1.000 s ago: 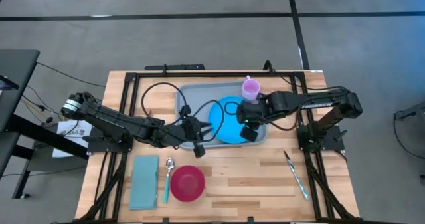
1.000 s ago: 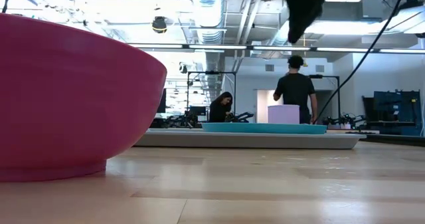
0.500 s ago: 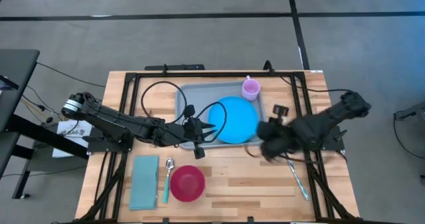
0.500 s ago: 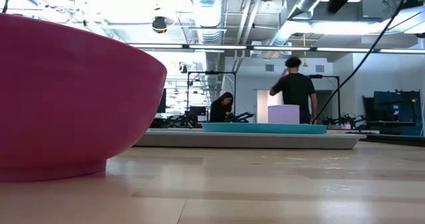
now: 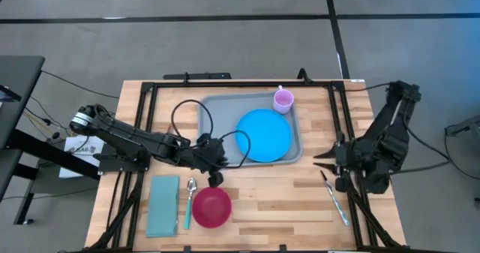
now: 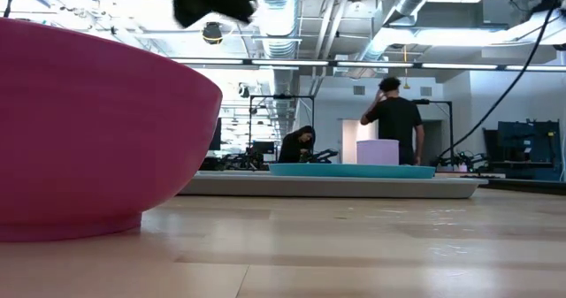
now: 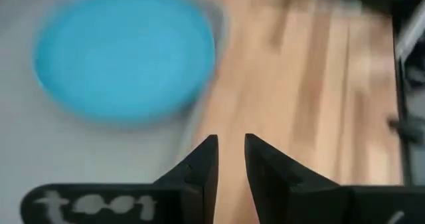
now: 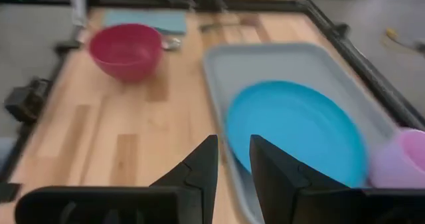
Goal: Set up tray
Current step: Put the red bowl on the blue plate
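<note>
The grey-blue tray (image 5: 214, 110) lies flat at the middle of the table's far half. On it rest the round blue plate (image 5: 263, 135) and, in its far right corner, a purple cup (image 5: 283, 100). My left gripper (image 5: 215, 165) (image 7: 230, 159) hovers at the tray's near left corner, slightly open and empty. My right gripper (image 5: 324, 163) (image 8: 233, 159) hangs to the right of the tray, fingers slightly open, pointing back at it. In the low view the tray (image 6: 327, 186) carries the plate (image 6: 351, 169) and the cup (image 6: 378, 151).
A pink bowl (image 5: 211, 206), a spoon (image 5: 190, 199) and a folded teal napkin (image 5: 163, 206) lie by the near left edge. A teal-handled utensil (image 5: 335, 197) lies near the right edge, below my right gripper. People stand in the room beyond the table.
My right gripper has swung away from over the plate toward the table's right and near side, ending right of the tray. My left gripper has drawn back a little from the tray's near edge toward the bowl. Tray, plate and cup have stayed put.
</note>
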Available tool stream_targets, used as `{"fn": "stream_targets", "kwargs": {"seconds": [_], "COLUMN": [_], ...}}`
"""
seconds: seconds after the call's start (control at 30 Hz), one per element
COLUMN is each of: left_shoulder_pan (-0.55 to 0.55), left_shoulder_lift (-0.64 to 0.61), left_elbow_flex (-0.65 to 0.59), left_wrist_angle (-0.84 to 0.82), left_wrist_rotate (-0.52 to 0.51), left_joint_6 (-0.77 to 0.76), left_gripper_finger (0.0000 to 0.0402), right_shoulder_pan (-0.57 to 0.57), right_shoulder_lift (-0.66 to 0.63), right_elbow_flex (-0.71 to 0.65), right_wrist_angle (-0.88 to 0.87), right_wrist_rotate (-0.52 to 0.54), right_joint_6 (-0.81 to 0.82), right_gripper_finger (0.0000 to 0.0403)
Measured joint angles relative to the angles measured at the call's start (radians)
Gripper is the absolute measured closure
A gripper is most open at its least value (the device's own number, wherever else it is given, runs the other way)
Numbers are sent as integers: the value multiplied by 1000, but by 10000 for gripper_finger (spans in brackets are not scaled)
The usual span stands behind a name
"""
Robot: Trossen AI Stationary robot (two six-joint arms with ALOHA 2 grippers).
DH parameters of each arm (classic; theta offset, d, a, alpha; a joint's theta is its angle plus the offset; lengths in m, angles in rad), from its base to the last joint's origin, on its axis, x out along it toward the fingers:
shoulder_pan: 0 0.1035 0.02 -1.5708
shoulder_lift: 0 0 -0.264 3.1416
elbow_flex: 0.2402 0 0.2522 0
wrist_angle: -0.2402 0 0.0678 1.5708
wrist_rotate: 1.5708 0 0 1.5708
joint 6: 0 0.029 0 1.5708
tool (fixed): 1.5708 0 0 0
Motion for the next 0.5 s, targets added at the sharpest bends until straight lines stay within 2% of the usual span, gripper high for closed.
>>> {"fn": "stream_targets", "kwargs": {"seconds": [0.1, 0.23, 0.5], "left_shoulder_pan": [-27, -72, -145], "left_shoulder_lift": [0, 0, 0], "left_elbow_flex": [0, -9, -90], "left_wrist_angle": [-140, -223, -38], "left_wrist_rotate": [138, 143, 115], "left_joint_6": [-43, -60, -54], "left_gripper_finger": [339, 339, 339], "right_shoulder_pan": [38, 29, 10], "right_shoulder_lift": [-83, -167, -272], "right_elbow_flex": [-131, -179, -179], "right_wrist_angle": [115, 86, 90], "right_wrist_rotate": [36, 46, 42], "right_joint_6": [-38, -51, -52], "right_gripper_finger": [321, 321, 321]}}
